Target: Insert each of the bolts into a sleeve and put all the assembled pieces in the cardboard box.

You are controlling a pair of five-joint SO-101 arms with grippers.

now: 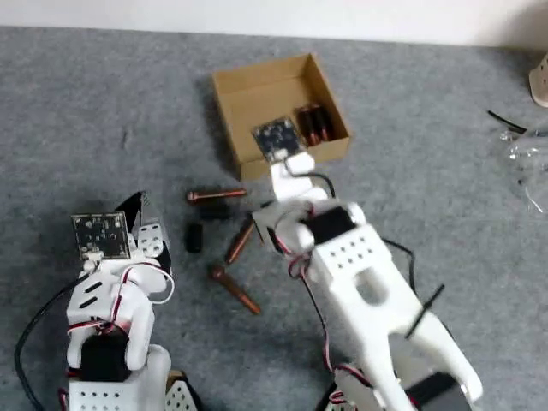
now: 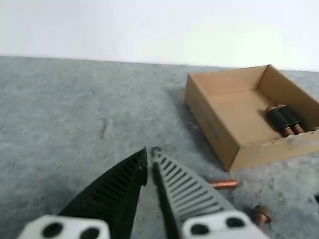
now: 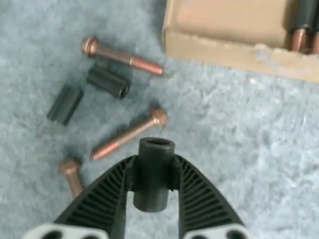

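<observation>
My right gripper is shut on a black sleeve, held upright just above the carpet, near the middle copper bolt. A second bolt lies close to the cardboard box, and a third bolt lies farther from it. Two loose black sleeves lie between them. From above, this gripper sits just in front of the box, which holds two assembled pieces. My left gripper is shut and empty over bare carpet, left of the parts.
Grey carpet covers the table. The box stands at the back centre with its open top up. Clear plastic and black wire lie at the far right edge. A white wall borders the back.
</observation>
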